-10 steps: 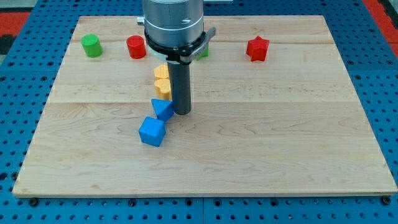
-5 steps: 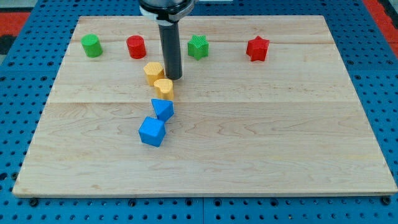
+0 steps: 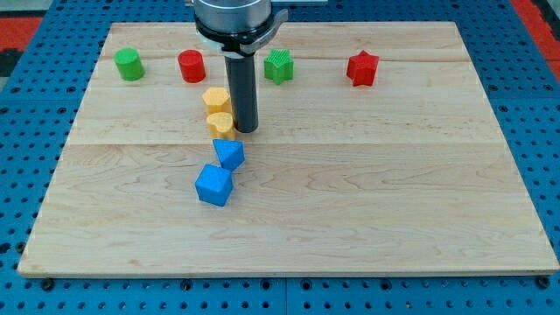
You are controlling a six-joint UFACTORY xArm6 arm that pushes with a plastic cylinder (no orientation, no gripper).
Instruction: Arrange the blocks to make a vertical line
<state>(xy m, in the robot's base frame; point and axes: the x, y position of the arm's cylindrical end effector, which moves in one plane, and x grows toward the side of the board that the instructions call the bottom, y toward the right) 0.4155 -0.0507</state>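
My tip (image 3: 246, 129) rests on the board just right of the lower yellow block (image 3: 220, 124), touching or nearly touching it. The upper yellow block (image 3: 215, 99) sits directly above that one. Below them lie a small blue block (image 3: 229, 154) and a blue cube (image 3: 213, 185), forming a slightly crooked column. A green cylinder (image 3: 129, 64), a red cylinder (image 3: 191, 66), a green star-shaped block (image 3: 278, 66) and a red star-shaped block (image 3: 361, 68) stand in a row near the view's top.
The wooden board (image 3: 394, 192) lies on a blue pegboard surface (image 3: 26, 157). The arm's grey body (image 3: 234, 17) hangs over the board's top edge.
My tip moved up toward the view's top beside the yellow blocks, then came back down a little. The lower yellow block shifted left, closer under the upper one.
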